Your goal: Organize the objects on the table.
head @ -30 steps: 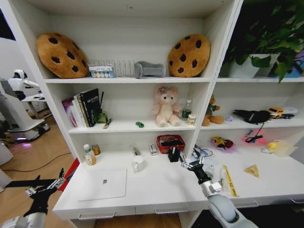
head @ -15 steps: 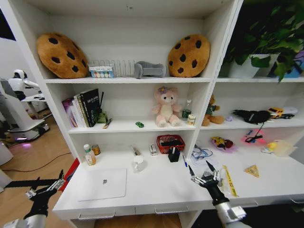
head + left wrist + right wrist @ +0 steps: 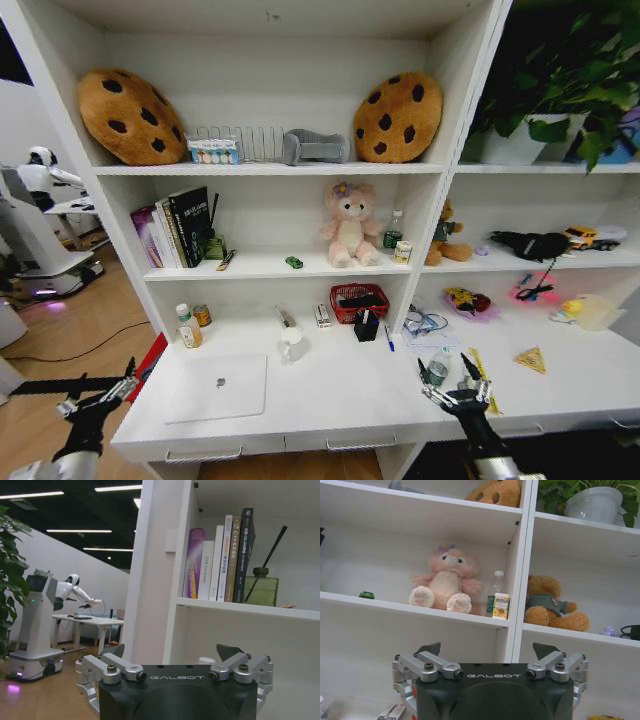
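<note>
On the long white table (image 3: 345, 395) lie a silver laptop (image 3: 218, 387), a white mug (image 3: 291, 344), a blue marker pen (image 3: 388, 338), a small clear bottle (image 3: 437, 367) and a yellow ruler (image 3: 482, 380). Two small bottles (image 3: 187, 327) stand at the back left. A tiny green toy (image 3: 293, 262) (image 3: 366, 595) sits on the shelf above. My right gripper (image 3: 447, 378) (image 3: 487, 650) hangs open and empty over the front edge, just in front of the clear bottle. Off the table's left end, above desk height, my left gripper (image 3: 100, 385) (image 3: 172, 652) is open and empty.
A red basket (image 3: 358, 300) and a black object (image 3: 366, 325) stand at the back of the desk. Books (image 3: 178, 225) (image 3: 220, 560), a pink plush (image 3: 349, 223) (image 3: 445, 580) and shelf bottles (image 3: 496, 594) fill the shelves. Another robot (image 3: 40, 215) stands far left.
My right gripper has pulled back from beside the blue pen toward the desk's front edge and to the right, still open. The left arm has hardly moved.
</note>
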Motion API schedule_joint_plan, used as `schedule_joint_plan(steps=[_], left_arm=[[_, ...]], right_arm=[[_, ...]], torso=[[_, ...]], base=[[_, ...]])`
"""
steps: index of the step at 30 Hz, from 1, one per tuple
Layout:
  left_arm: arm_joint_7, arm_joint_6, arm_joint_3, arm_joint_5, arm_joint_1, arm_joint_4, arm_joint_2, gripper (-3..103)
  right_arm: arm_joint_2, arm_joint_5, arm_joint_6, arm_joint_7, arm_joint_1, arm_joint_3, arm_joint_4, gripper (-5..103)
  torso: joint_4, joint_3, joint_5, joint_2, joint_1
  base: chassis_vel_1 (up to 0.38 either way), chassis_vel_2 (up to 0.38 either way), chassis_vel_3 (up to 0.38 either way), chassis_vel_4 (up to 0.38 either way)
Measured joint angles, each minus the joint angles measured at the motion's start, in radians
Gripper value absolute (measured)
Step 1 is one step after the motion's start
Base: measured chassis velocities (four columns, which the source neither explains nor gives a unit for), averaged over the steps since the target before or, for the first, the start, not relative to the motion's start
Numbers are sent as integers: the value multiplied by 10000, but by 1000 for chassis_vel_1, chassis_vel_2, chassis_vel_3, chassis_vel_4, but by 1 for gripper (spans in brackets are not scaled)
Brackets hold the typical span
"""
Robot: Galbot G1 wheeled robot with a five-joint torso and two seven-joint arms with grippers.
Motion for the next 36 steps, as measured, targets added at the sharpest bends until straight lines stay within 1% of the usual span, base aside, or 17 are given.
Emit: schedule_joint_plan(steps=[11, 36], left_arm=[[46, -47, 71, 58, -8, 112, 4, 100], [52, -56, 57, 67, 47, 116, -2, 100]], right_arm=[[94, -80, -65, -29, 308, -287, -280, 100], [128, -71, -22, -41, 338, -293, -372, 100]], torso=[[1, 0, 0, 0, 0], [0, 0, 0, 0, 0]], base=[[-15, -14, 12, 14], [-11, -10, 9, 9]])
